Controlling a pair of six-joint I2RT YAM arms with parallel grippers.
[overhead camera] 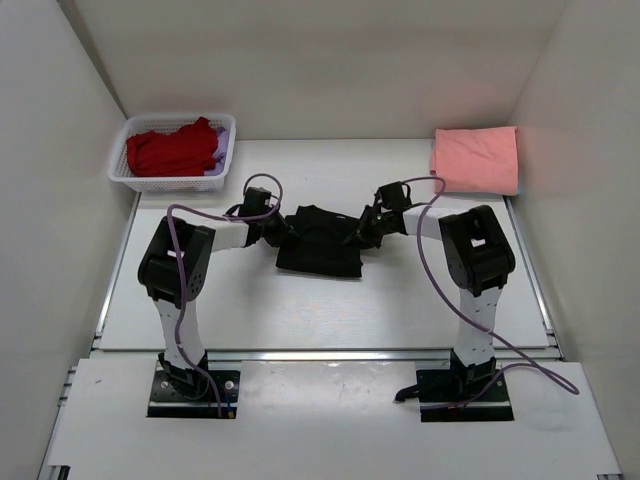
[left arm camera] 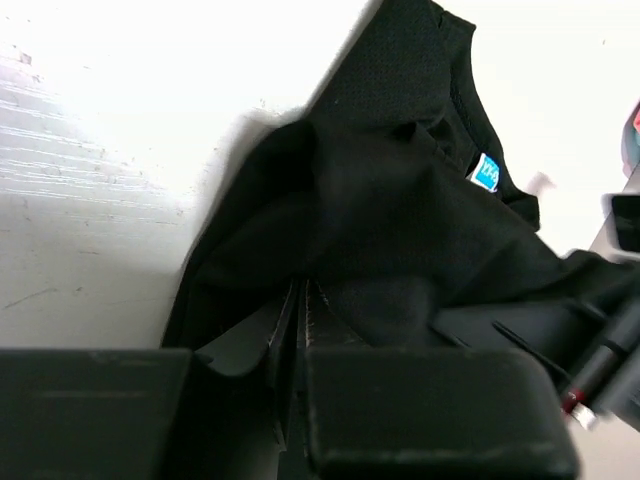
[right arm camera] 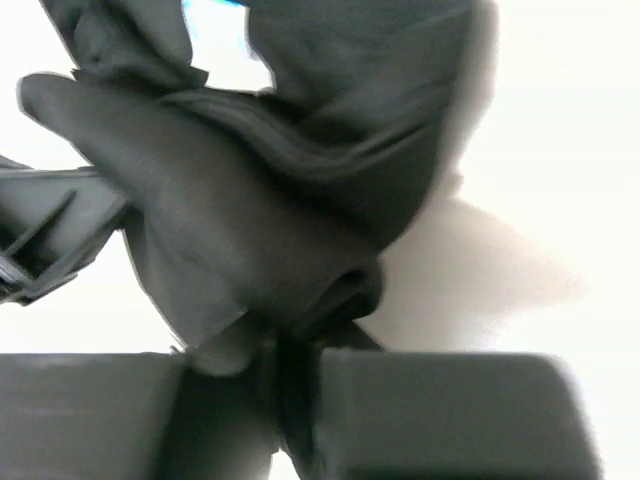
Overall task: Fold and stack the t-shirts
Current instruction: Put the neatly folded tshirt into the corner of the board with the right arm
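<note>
The black t-shirt [overhead camera: 318, 243] lies bunched at the table's middle; its blue-white neck label [left arm camera: 485, 172] shows in the left wrist view. My left gripper [overhead camera: 287, 229] is shut on the shirt's left edge [left arm camera: 300, 290]. My right gripper [overhead camera: 356, 237] is shut on the shirt's right edge, where a fold of the black fabric [right arm camera: 290, 300] is pinched. A salmon-pink t-shirt [overhead camera: 476, 159] lies folded at the back right. A red t-shirt [overhead camera: 172, 150] fills the basket, with a lilac t-shirt [overhead camera: 223, 150] at its right side.
The white lattice basket [overhead camera: 120, 165] stands at the back left against the wall. White walls close in the table on the left, back and right. The other arm's black links [left arm camera: 600, 300] show at the right edge of the left wrist view.
</note>
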